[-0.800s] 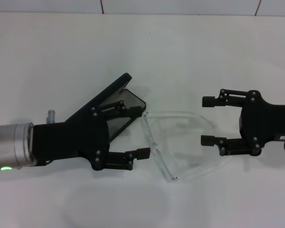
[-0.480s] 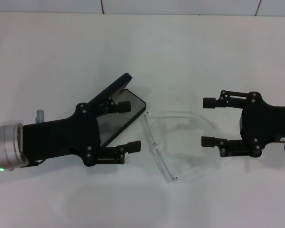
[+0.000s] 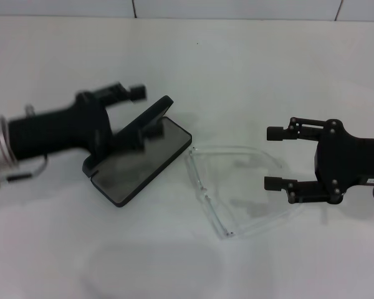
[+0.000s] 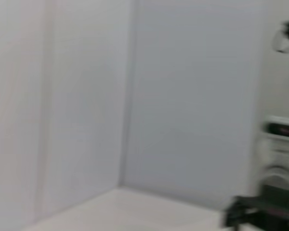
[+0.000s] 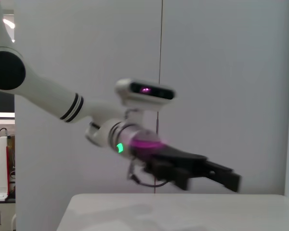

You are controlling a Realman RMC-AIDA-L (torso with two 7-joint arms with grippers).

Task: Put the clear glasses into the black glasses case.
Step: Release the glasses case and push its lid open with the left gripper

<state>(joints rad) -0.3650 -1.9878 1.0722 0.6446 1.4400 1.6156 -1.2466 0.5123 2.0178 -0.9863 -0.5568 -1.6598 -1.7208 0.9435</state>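
The black glasses case (image 3: 139, 163) lies open left of centre in the head view, its lid (image 3: 151, 114) raised and the grey lining showing. Just right of it the clear glasses (image 3: 237, 187) rest on the white table, one arm near the case's corner. My left gripper (image 3: 142, 112) hovers blurred over the case's far left side, fingers apart, nothing held. To the right of the glasses my right gripper (image 3: 272, 157) is open, its fingertips (image 3: 273, 132) above the free ends of the glasses' arms but apart from them.
The white table (image 3: 237, 68) runs back to a tiled wall. The right wrist view shows my left arm (image 5: 62, 103) reaching over the table edge (image 5: 173, 204). The left wrist view shows blurred wall, part of the table and my right arm at the lower right.
My left gripper has drawn back to the left and toward the far side, uncovering the case's base. The glasses, the case and the right gripper have not moved.
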